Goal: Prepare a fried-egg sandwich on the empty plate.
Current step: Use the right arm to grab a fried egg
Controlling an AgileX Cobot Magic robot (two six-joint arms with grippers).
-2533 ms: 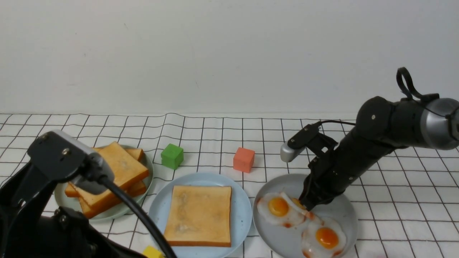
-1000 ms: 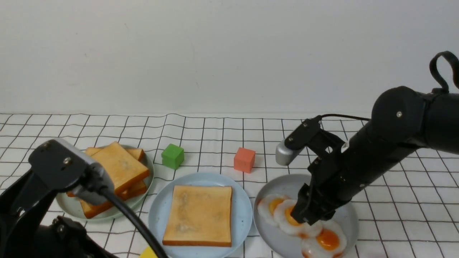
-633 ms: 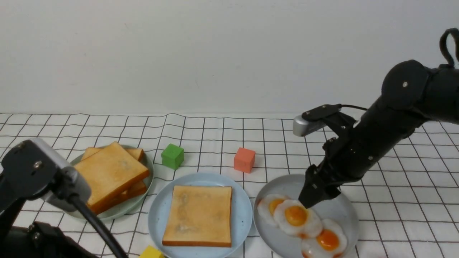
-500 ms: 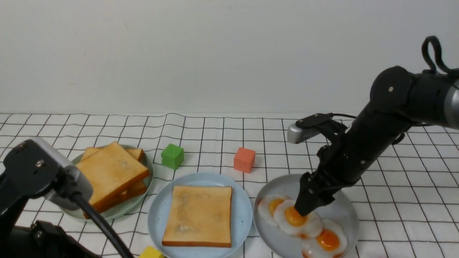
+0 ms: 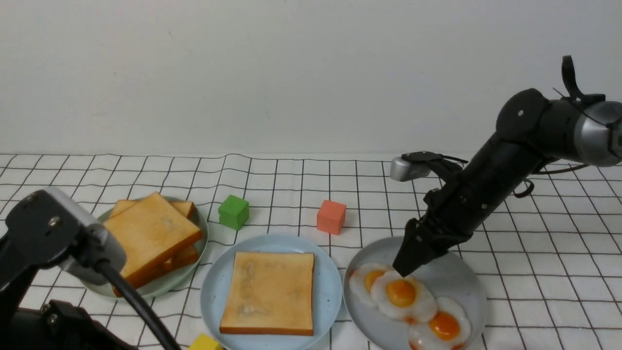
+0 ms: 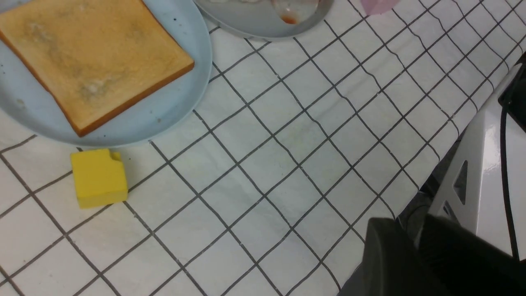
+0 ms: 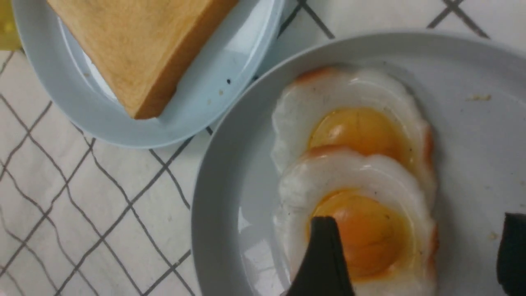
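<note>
Three fried eggs (image 5: 401, 292) look light, floppy and slippery, best pinched at opposite rims; the right gripper (image 7: 417, 242) gapes wide, empty, the left gripper's (image 6: 396, 246) spread unclear.

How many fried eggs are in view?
3, all on the grey plate: one nearest the blue plate, one overlapping it, one nearer the robot. Any beneath them would be hidden.
</note>
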